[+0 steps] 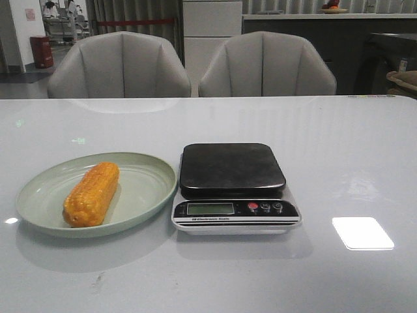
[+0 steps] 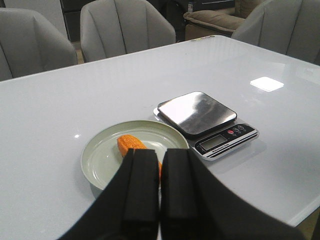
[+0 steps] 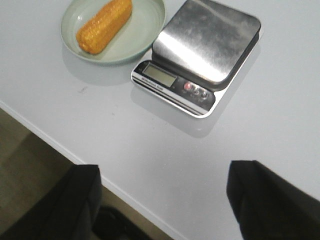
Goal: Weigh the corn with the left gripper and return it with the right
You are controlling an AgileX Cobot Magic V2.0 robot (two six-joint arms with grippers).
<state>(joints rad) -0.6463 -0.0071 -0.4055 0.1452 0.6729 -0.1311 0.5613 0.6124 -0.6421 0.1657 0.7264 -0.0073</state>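
Note:
The orange-yellow corn [image 1: 92,193] lies on a pale green plate [image 1: 151,172] at the table's left. It also shows in the left wrist view [image 2: 129,143] and the right wrist view [image 3: 104,25]. A kitchen scale [image 1: 233,186] with a dark bare platform stands right of the plate. My left gripper [image 2: 160,170] is shut and empty, high above the table's near side, its fingers hiding part of the corn. My right gripper [image 3: 162,185] is open wide and empty, above the table's front edge, well short of the scale [image 3: 200,55]. Neither gripper shows in the front view.
The white table [image 1: 339,150] has two grey chairs [image 1: 120,65] behind it. A bright light reflection [image 1: 362,233] lies right of the scale. The table's front edge [image 3: 60,145] runs under my right gripper.

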